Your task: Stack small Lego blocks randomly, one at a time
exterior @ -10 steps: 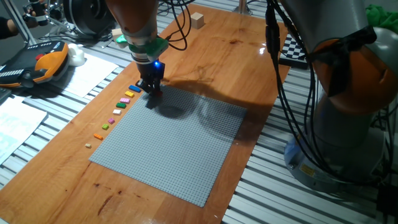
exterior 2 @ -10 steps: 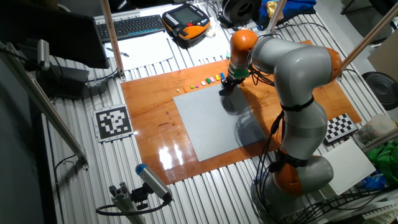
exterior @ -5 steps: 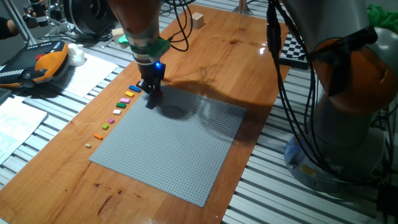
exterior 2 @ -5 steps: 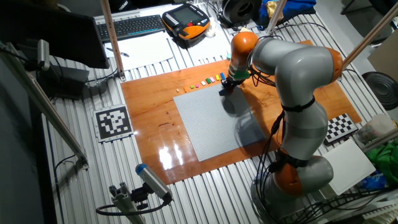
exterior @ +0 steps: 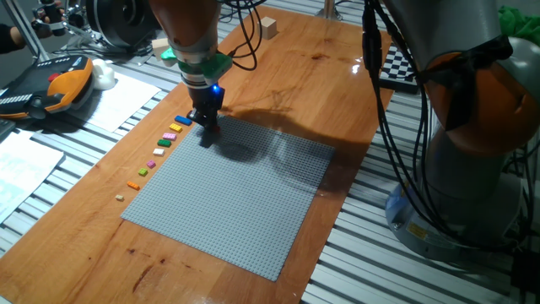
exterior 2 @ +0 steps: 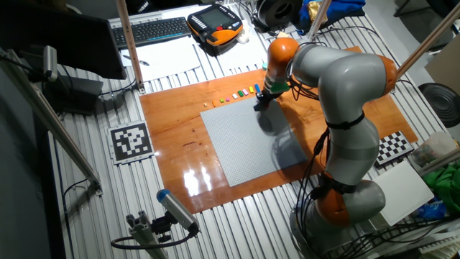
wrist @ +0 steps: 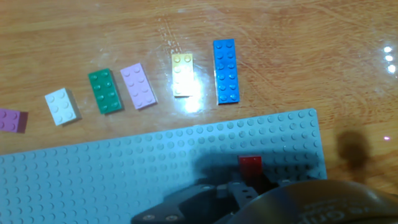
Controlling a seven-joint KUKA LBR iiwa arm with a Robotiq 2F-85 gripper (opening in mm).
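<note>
The tool [exterior: 207, 124] has barely moved over the last second, poised at the grey baseplate's [exterior: 245, 203] corner, apparently gripping a red brick [wrist: 251, 166]. Placement seems underway; the blue brick [wrist: 225, 62] and its row wait on the counter [exterior: 312, 84].

Uneven overhead light fills both fixed views, and each is sharp throughout. The varnished orange-brown wooden desk [exterior 2: 180, 137] throws white glare patches near its front edge in the other fixed view. The arm casts soft, dark shadows across the large grey studded baseplate [exterior: 245, 198]. In the hand view, glare washes out the small yellow studded brick [wrist: 182, 73], bright spots speckle the right edge, and the near claw parts are dark and blurred.
</note>
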